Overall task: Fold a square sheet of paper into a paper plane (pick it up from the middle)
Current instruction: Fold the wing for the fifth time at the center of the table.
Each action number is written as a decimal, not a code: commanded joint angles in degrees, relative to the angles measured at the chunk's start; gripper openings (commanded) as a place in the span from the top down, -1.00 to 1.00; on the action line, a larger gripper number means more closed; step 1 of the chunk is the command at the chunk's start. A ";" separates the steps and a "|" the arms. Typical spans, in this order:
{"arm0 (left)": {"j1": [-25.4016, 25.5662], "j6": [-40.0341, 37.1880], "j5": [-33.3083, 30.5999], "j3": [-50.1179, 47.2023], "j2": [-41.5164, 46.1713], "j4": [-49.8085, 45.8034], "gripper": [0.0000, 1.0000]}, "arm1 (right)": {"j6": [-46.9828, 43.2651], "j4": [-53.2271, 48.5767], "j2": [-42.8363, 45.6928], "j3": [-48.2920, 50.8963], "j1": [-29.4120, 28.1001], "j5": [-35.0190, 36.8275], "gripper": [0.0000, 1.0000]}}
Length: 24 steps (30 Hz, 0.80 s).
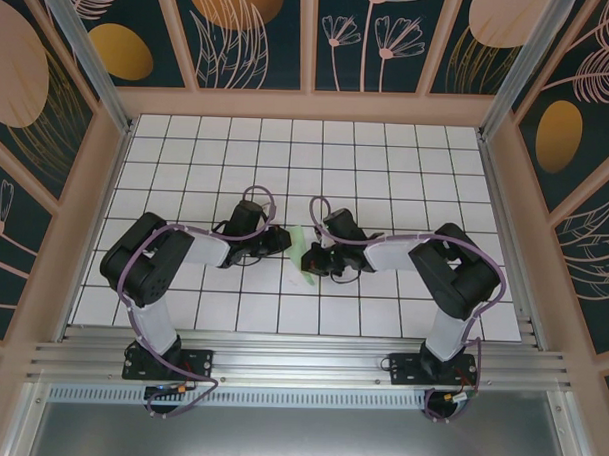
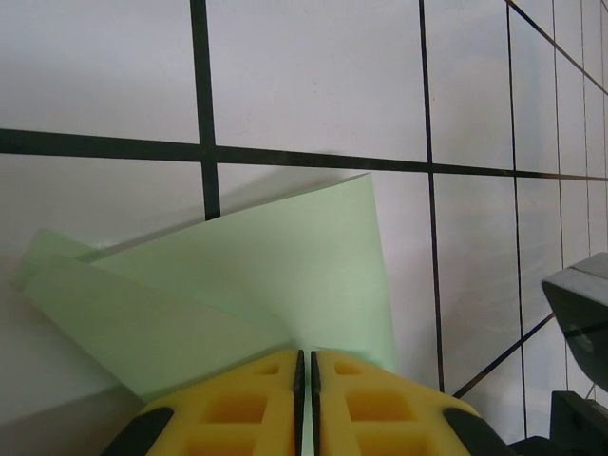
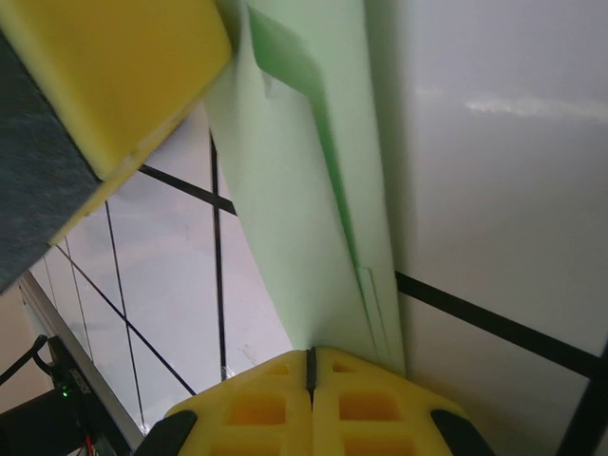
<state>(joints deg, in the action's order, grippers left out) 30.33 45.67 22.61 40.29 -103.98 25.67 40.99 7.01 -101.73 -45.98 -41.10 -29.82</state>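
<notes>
Weighing next to nothing by the look of it, the sheet (image 2: 266,275) is likely limp, easily creased or torn, and smooth enough to slide out of a loose pinch; it probably wants a light hold on a folded edge, where the layers are stiffer, rather than on a single free flap; it is thin pale green paper, plain and unmarked, doubled over into overlapping layers with a sharp crease along one side, one flap curling up off the table (image 2: 313,76); in the top view it lies at the centre of the frame, between the two arms; the left gripper (image 2: 304,370), at the bottom of its own view, has its yellow pads pressed nearly together on the sheet's lower edge; the right gripper (image 3: 311,366) is likewise closed, pressing along the sheet's fold, partway up from its narrow end.
</notes>
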 commanded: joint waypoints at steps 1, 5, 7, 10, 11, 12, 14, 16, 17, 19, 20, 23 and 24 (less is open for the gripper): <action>-0.11 -1.49 -1.93 0.31 -2.60 -3.30 0.70 | 0.46 -0.41 0.91 -3.17 -0.56 -0.11 1.00; -0.09 -1.41 -1.26 0.66 -3.02 -3.17 0.70 | -0.11 -1.31 -2.26 -6.71 -0.56 -0.80 1.00; -0.10 -1.25 -0.88 0.84 -3.14 -3.13 0.69 | -0.21 -1.59 -4.27 -8.66 -0.72 -1.10 1.00; -0.09 -1.18 -0.65 1.10 -3.23 -3.13 0.69 | -0.59 -3.56 -8.16 -11.77 -0.86 -0.84 1.00; -0.09 -1.20 -0.64 1.22 -3.22 -3.21 0.68 | -0.69 -4.25 -9.24 -12.56 -0.98 -0.48 1.00; -0.11 -1.24 -0.68 1.29 -3.20 -3.34 0.68 | -0.83 -5.30 -10.11 -13.12 -1.00 0.32 1.00; -0.09 -1.21 -1.04 1.41 -3.11 -3.78 0.68 | -0.98 -6.70 -10.98 -12.85 -1.01 2.14 1.00; -0.09 -1.22 -1.12 1.37 -3.14 -3.78 0.68 | -1.08 -7.71 -11.38 -12.10 -0.90 3.04 1.00; -0.10 -1.20 -1.37 1.37 -3.07 -3.94 0.68 | -1.21 -8.00 -11.33 -11.51 -0.99 3.10 1.00; -0.09 -1.14 -2.17 1.37 -3.07 -4.33 0.69 | -1.40 -7.68 -10.15 -9.91 -1.40 2.99 1.00; -0.13 -1.19 -2.34 1.37 -3.07 -4.39 0.69 | -1.48 -7.97 -9.42 -9.21 -1.55 3.21 1.00; -0.10 -1.12 -3.12 1.68 -3.32 -5.12 0.69 | -2.25 -8.96 -7.33 -7.94 -1.89 3.27 1.00; -0.09 -1.05 -3.25 1.74 -3.41 -5.19 0.70 | -2.27 -9.19 -6.69 -7.52 -1.96 3.28 1.00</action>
<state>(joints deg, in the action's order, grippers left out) 30.02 45.67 23.35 41.56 -104.49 24.14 40.32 2.68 -109.45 -56.38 -41.74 -28.60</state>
